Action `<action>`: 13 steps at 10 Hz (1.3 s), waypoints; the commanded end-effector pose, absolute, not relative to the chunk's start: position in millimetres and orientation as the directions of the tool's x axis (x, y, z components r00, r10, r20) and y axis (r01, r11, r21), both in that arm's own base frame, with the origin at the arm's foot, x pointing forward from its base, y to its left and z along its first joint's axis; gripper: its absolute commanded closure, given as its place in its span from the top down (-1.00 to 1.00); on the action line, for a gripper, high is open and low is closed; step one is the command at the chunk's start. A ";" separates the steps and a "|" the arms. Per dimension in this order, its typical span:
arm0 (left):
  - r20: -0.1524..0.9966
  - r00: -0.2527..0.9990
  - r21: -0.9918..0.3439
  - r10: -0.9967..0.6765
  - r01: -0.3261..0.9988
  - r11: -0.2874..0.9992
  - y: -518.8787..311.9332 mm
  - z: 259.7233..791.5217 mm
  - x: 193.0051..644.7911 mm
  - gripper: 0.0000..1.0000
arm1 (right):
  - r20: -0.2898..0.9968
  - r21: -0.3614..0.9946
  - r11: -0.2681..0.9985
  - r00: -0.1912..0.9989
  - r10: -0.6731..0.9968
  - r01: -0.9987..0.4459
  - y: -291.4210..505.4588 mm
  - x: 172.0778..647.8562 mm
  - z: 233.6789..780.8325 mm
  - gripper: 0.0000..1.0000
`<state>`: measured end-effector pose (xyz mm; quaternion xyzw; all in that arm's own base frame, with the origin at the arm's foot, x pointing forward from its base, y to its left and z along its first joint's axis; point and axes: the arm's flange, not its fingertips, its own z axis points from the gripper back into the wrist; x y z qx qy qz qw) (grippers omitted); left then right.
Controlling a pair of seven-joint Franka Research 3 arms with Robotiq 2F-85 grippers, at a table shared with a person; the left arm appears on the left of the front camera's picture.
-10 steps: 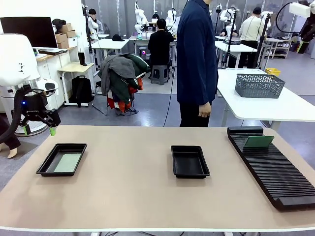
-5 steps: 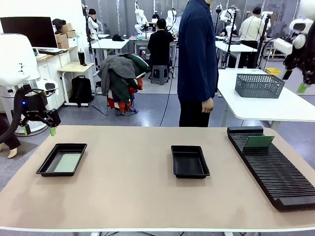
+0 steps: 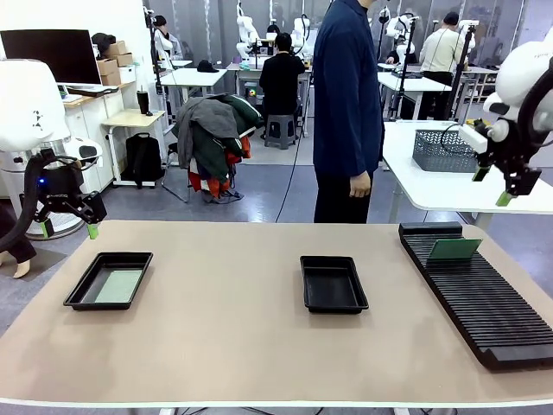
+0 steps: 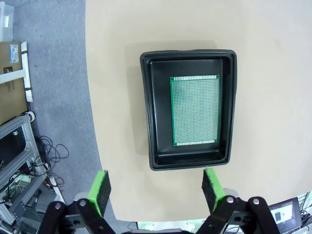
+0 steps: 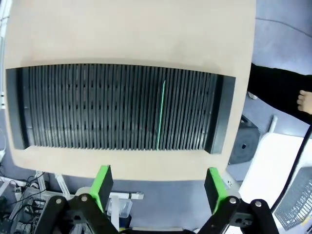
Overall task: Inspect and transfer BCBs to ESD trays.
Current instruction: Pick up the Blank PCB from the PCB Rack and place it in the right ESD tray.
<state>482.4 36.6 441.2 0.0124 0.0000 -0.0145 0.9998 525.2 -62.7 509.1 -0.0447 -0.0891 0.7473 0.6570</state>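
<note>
One pale-green BCB [image 3: 118, 285] [image 4: 195, 110] lies flat in the left black ESD tray [image 3: 85, 284] [image 4: 148, 114]. The second ESD tray [image 3: 333, 284] sits mid-table with a bare floor. Another BCB [image 3: 454, 249] [image 5: 160, 115] stands on edge in a slot near the far end of the ribbed rack. My left gripper [image 3: 68, 229] [image 4: 154, 186] hangs open above the table's left edge, behind the left tray. My right gripper [image 3: 490, 185] [image 5: 157, 187] is open, high above the rack's far end, holding nothing.
The long black slotted rack [image 3: 484, 298] [image 5: 87, 107] runs along the table's right side. A person in dark blue [image 3: 347, 104] stands at the far edge, a hand hanging by the side. A white table with a grey basket [image 3: 454, 150] stands behind on the right.
My right arm has come into the front view from the upper right and dropped toward the rack's far end. The left arm, trays and boards are unmoved.
</note>
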 end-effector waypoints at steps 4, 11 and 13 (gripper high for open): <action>0.003 1.000 0.025 -0.029 0.029 0.999 36.5 439.7 483.5 1.00 | 0.094 -0.193 -0.129 -0.149 0.984 -0.973 -60.4 545.2 446.9 1.00; 0.003 1.000 0.025 -0.029 0.029 0.999 36.5 439.7 483.5 1.00 | 0.050 -0.120 -0.087 -0.094 0.994 -0.989 -45.6 566.9 379.5 1.00; 0.003 1.000 0.025 -0.029 0.029 0.999 36.5 439.7 483.5 1.00 | 0.034 -0.122 -0.060 -0.065 0.997 -0.991 -49.0 572.3 367.9 1.00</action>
